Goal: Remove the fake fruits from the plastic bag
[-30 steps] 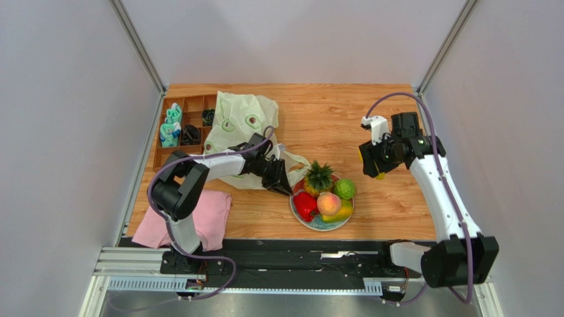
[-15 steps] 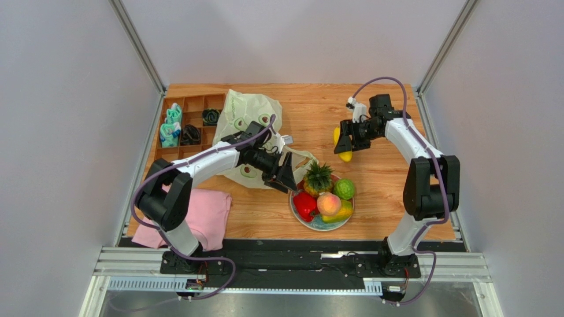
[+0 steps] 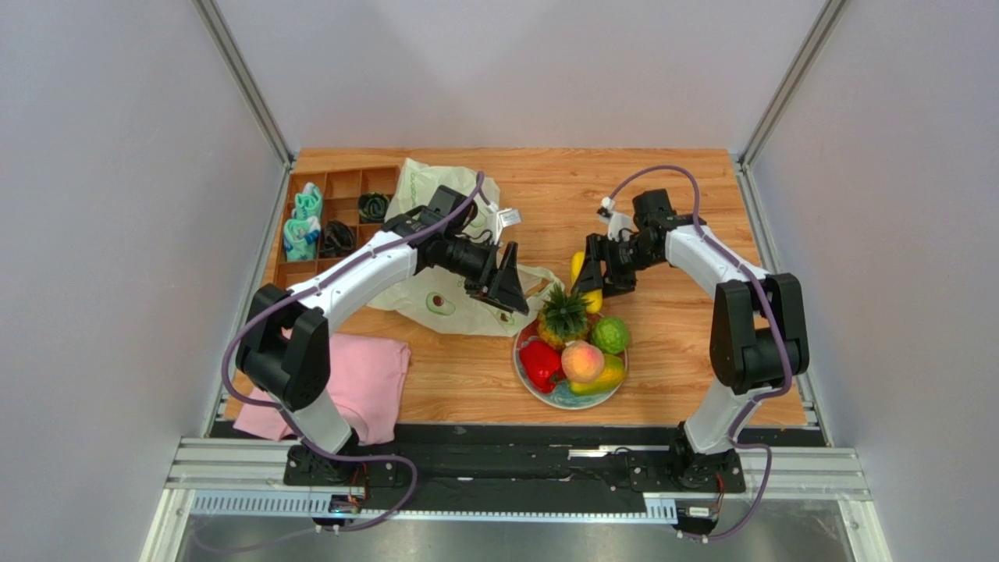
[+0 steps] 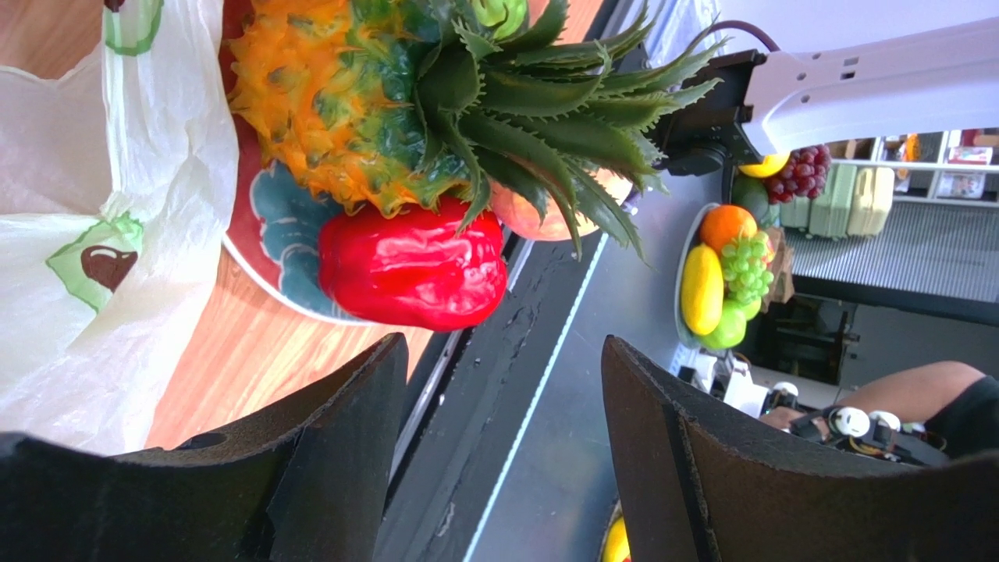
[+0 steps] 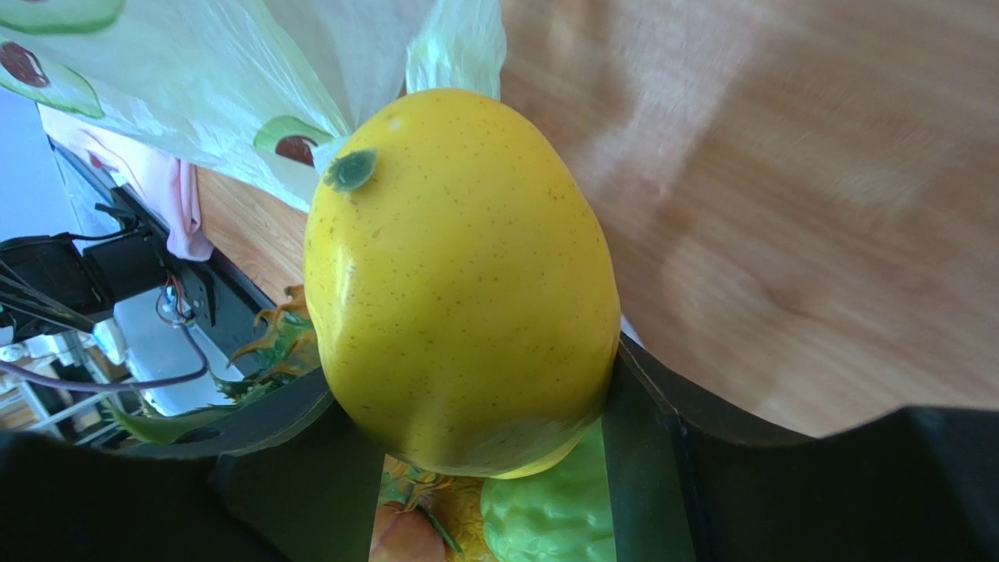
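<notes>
Jaws of the right gripper (image 3: pixel 590 272) are seen clamped on a yellow fruit (image 5: pixel 457 281), which is pinched on two opposite sides and held over the table (image 3: pixel 680 211), just beyond the far edge of the plate (image 3: pixel 561 399). It is judged to be carried there so that it can be set down with the others. The piece is egg-shaped, smooth and glossy, finely speckled, with a small green stem scar near one end. Such a hard, rounded shell is likely to slip unless it is taken across its broad middle, as is done here. The left gripper (image 3: pixel 507 287) is held with its jaws apart and nothing between them, over the near right corner of the plastic bag (image 3: pixel 452 187), close to the left rim of the plate. The bag is made of thin, translucent, pale green film printed with halved avocados. It is spread limp and crumpled on the wood at far left, and no bulge of a fruit can be made out in it. Five pieces are already piled on the round patterned plate: a spiky orange pineapple (image 3: pixel 565 316) with a stiff green crown, a glossy red pepper (image 3: pixel 541 364), a matte peach (image 3: pixel 583 360), a bumpy green ball (image 3: pixel 610 335) and a mango (image 3: pixel 607 378) at the near side. A pink cloth (image 3: pixel 364 375) is laid at near left, and a divided wooden tray (image 3: pixel 334 217) is set at far left.
</notes>
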{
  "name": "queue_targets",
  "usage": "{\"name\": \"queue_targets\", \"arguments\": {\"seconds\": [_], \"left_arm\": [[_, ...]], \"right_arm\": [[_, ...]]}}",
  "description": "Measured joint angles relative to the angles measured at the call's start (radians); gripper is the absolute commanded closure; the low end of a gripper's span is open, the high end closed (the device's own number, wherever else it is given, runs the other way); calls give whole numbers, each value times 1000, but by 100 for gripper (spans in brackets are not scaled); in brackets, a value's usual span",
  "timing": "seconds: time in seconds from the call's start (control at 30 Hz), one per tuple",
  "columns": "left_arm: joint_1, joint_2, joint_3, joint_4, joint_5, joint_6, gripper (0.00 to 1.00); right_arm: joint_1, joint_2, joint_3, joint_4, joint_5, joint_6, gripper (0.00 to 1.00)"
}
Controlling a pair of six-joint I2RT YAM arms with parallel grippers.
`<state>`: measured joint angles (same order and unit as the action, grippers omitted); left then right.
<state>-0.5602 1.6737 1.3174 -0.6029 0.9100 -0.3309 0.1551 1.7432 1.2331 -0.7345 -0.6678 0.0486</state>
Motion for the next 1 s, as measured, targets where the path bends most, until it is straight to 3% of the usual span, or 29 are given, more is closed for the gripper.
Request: {"name": "queue_targets", "arguments": {"seconds": [0.27,0.57,0.73,0.8,0.83,0.87,0.9,1.0], "left_arm": [[21,7,31,-24,-4,17,30],[34,22,67,-27,-8,34,31],[37,43,67,-28,-10,35,31],[37,51,67,-28,-10,34,31],[37,53,68,-28,-10,34,31],[37,56,69,-27,-10,34,32],[37,62,74,-27,-9,34,32],[37,80,96,-24,-6,34,32]], "right_arm": [[-2,-16,-82,18,8,45,90],[-1,-49,-140,34,-1,81,50],[-1,-49,-141,37,-4,89,42],[-1,-49,-141,37,-4,90,35],[-1,-49,-141,36,-4,90,30],[-1,-49,-141,35,-4,91,6],[-1,-49,-140,34,-4,91,0],[-2,-49,-132,19,-8,82,0]]}}
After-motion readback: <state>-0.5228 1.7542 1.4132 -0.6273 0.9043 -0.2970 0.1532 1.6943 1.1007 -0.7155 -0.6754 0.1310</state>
